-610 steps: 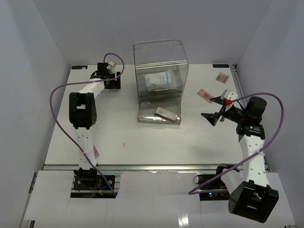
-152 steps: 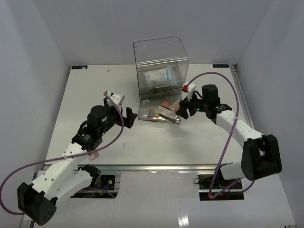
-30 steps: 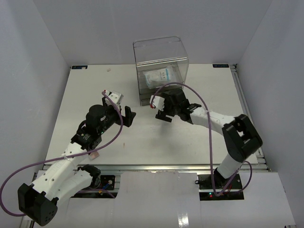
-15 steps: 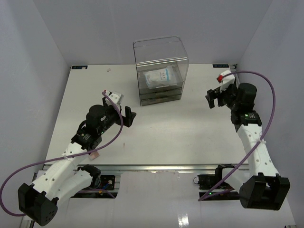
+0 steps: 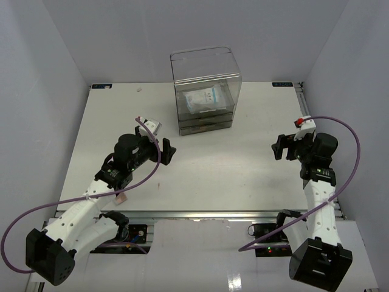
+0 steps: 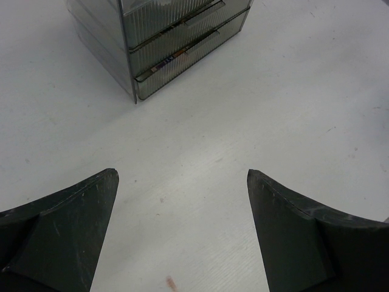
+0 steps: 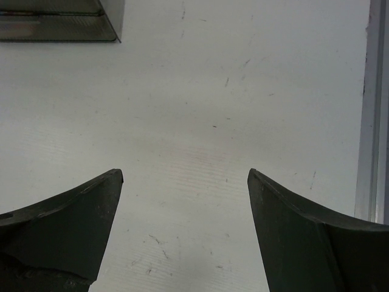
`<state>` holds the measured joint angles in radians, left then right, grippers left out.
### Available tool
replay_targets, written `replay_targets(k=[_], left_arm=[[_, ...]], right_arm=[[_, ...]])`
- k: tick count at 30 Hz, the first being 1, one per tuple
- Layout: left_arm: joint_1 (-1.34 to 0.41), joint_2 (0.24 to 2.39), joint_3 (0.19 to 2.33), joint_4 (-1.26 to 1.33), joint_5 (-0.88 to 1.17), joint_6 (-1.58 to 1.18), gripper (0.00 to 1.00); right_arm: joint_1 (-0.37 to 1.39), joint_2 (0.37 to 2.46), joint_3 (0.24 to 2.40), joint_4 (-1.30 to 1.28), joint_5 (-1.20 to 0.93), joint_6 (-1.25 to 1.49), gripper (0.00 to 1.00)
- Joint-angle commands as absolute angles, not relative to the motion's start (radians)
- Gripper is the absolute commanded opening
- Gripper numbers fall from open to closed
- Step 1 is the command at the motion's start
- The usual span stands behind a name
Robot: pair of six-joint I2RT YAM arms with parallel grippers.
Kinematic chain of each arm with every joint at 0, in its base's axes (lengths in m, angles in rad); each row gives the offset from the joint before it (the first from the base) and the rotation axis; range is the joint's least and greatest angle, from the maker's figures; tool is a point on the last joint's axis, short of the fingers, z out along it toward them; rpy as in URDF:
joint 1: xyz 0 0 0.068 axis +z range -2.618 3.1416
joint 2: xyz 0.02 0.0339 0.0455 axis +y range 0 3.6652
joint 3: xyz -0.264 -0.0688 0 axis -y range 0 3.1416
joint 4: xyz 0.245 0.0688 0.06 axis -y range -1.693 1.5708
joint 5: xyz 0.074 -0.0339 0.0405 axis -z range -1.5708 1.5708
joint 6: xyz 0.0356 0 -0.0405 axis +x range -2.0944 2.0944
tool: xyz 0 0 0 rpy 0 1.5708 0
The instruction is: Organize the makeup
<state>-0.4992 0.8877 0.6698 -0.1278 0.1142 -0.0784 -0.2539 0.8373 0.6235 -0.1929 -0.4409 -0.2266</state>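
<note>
The makeup I can see is inside the clear drawer box (image 5: pixel 205 85), except for a pink piece on the table at the front left. A pale-blue sachet (image 5: pixel 203 98) lies in its upper compartment. In the left wrist view a strip of a multicolour palette (image 6: pixel 176 58) shows through the ribbed front of a shut drawer (image 6: pixel 188 48). My left gripper (image 5: pixel 165 149) (image 6: pixel 182 176) hovers open over bare table, left of and nearer than the box. My right gripper (image 5: pixel 281 146) (image 7: pixel 185 173) is open over the right side of the table, with the box corner (image 7: pixel 61 27) far ahead. Neither holds anything.
White walls enclose the table on three sides. A metal rail (image 7: pixel 372 109) runs along the table's right edge, close to the right gripper. A small pink speck (image 5: pixel 138 89) lies at the back left. Purple cables trail from both arms.
The right arm has drawn back from the box's drawer front, swinging to the right side of the table and then nearer. The drawers now stand shut. The left arm shifted slightly.
</note>
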Motion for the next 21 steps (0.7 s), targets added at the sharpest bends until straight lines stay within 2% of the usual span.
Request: replay_targets(k=[1, 10, 21], left_arm=[[-0.495, 0.874, 0.669, -0.117, 0.14, -0.081, 0.98], [-0.495, 0.864, 0.675, -0.115, 0.156, -0.083, 0.98], [-0.495, 0.855, 0.678, -0.121, 0.151, -0.081, 0.98]], right_arm=[[-0.284, 0.837, 0.615, -0.134, -0.438, -0.173, 0.9], [-0.288, 0.807, 0.615, -0.1, -0.332, -0.123, 0.9], [-0.301, 0.805, 0.617, -0.095, -0.31, -0.114, 0.9]])
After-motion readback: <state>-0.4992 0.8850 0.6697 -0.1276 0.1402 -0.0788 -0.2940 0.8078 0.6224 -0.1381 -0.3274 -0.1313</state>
